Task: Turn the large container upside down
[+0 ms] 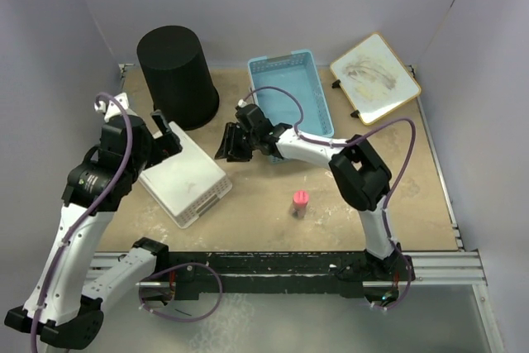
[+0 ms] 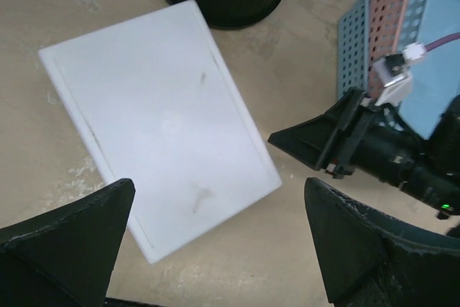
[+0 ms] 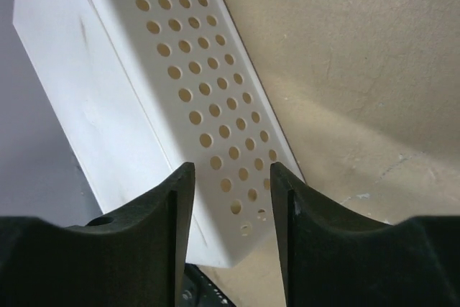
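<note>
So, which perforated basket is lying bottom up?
The white basket, near the left claw: its flat closed base faces up, while the blue basket behind shows its open hollow.

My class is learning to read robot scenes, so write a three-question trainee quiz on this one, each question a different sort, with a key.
1. True or false: the large container stands narrower end up.
2. What lies under the left gripper? A white basket; B blue basket; C whiteboard.
3. Fill in: the right gripper has its jaws ___.
Key: 1 true; 2 A; 3 open.
</note>
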Available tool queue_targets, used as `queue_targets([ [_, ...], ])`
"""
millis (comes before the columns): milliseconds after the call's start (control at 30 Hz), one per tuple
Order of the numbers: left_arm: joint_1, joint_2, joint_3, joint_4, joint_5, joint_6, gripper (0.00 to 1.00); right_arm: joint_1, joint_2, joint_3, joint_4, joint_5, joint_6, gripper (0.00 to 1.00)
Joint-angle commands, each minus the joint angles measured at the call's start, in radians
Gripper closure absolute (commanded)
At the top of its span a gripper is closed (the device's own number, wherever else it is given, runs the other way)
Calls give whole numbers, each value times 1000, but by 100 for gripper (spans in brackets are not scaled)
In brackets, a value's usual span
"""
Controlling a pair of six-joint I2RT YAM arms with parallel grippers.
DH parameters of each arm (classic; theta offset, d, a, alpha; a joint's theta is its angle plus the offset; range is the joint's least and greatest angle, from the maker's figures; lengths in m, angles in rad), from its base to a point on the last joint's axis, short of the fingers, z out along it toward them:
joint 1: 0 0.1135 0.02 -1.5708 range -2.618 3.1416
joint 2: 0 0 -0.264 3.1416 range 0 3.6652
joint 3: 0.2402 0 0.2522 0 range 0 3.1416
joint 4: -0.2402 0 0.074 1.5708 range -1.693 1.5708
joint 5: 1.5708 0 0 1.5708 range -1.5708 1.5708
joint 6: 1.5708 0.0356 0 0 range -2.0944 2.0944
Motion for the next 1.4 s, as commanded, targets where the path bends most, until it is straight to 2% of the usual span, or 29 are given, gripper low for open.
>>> queue_targets([
  [0,3,4,-86,37,-42,52,1,6,-135,38,-70,110,-158,46],
  [100,4,10,-130,71,-25,56,1,6,-222,21,-151,163,-245,36],
  [167,3,22,-150,103,-9,66,1,3,-289,-9,-204,211,-323,34],
  [267,3,57,-175,161,28,86,0,3,-402,-69,-284,346,-440,29],
  [433,-17,151,-190,320,152,74,0,-41,-568,-176,-381,615,-549,8],
  [500,-72,200,-189,405,149,51,0,-89,-604,-201,-411,646,-568,7],
  [600,-206,301,-172,496,82,30,0,-147,-635,-211,-448,665,-586,6],
  [667,-242,367,-181,569,88,17,0,-161,-633,-206,-461,668,-609,6],
  [900,-245,457,-218,631,56,23,0,-164,-590,-157,-503,576,-637,6],
  [1067,-245,487,-305,725,147,-31,0,-157,-631,-223,-436,363,-619,6],
  [1233,-245,563,-395,835,243,-99,1,-155,-632,-228,-439,421,-608,6],
  [1367,-244,562,-439,810,202,-88,1,-155,-634,-203,-463,427,-601,6],
])
